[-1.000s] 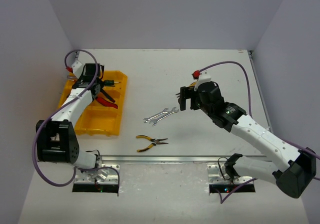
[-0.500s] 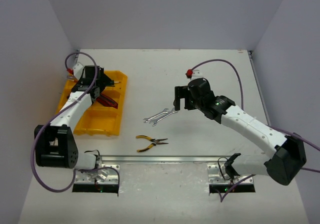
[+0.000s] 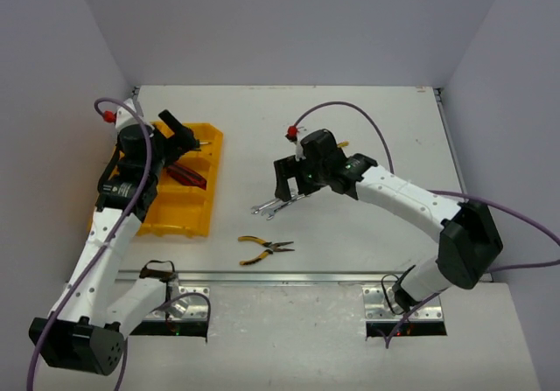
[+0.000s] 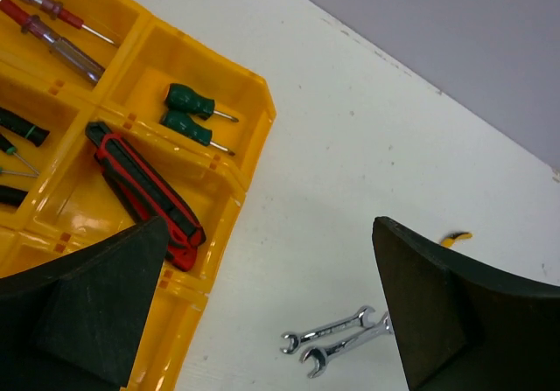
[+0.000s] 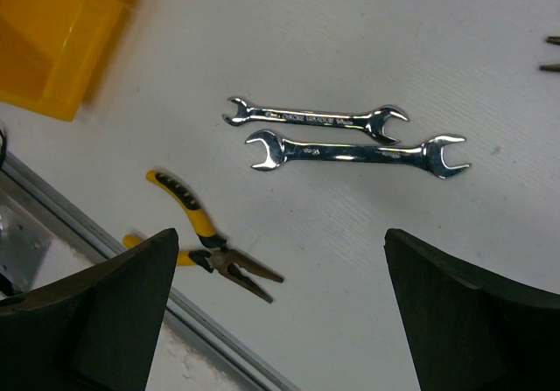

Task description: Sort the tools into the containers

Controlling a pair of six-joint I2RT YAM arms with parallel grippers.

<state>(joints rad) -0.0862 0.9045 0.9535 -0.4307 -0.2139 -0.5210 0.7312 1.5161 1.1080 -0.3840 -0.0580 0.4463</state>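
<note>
The yellow organiser tray [image 3: 171, 212] sits along the left edge of the counter [image 3: 367, 111], toward the far left corner. The left gripper [image 3: 178, 130] hangs over the tray's far end with its jaws spread wide and nothing between them. In the left wrist view, the red-and-black utility knives lie slanted in one compartment. Two green-handled screwdrivers [image 4: 194, 114] lie side by side in the compartment at the tray's corner. Red-handled screwdrivers [image 4: 54, 24] lie in another compartment further along.

Two silver open-end wrenches [image 3: 280, 203] lie near the middle of the counter, nearly parallel and just beside each other. The right gripper [image 3: 286, 181] hovers above them, jaws wide apart and holding nothing. In the right wrist view the shorter wrench [image 5: 315, 117] lies just beyond the longer wrench [image 5: 354, 153], both between the two dark fingers [image 5: 96, 312].

The yellow-black pliers [image 3: 262, 248] lie open on the counter close to its near edge, just beside the metal rail [image 3: 332, 276] and apart from the wrenches.
</note>
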